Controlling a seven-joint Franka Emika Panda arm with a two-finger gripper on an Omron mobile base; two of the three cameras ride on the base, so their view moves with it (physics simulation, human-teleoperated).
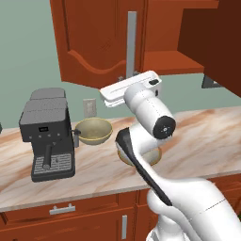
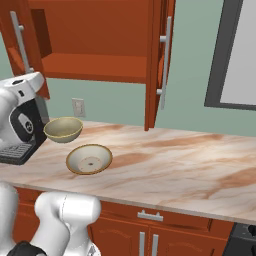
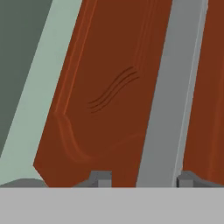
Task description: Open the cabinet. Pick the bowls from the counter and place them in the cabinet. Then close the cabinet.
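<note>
Here, gripper (image 3: 142, 178) astride the cabinet (image 3: 109, 87) handle (image 3: 168, 96).

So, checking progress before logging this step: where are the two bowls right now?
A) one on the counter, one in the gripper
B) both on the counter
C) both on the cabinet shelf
B: the deep bowl and the shallow bowl both sit on the counter.

Cabinet door (image 3: 109, 96), handle (image 3: 170, 96) btwn fingertips (image 3: 100, 178)
</note>
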